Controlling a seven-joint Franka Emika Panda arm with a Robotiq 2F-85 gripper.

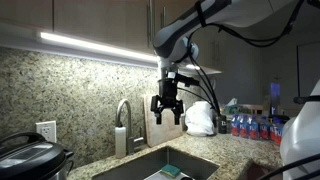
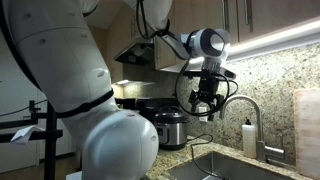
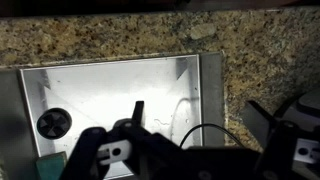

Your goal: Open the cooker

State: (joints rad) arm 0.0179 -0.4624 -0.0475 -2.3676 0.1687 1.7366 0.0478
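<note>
Nearest in an exterior view, the cooker sits on the granite bench at the lower left corner, its dark lid down. Farther back the tool hangs above the sink, fingers spread wide with nothing between them, well apart from the cooker. The faucet stands behind.

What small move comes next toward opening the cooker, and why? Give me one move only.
Probably carry the gripper sideways along the counter toward the cooker, staying high. It hangs with jaws open above the sink, as the wrist view shows. Both exterior views show it well apart from the cooker, which looks shut.
</note>
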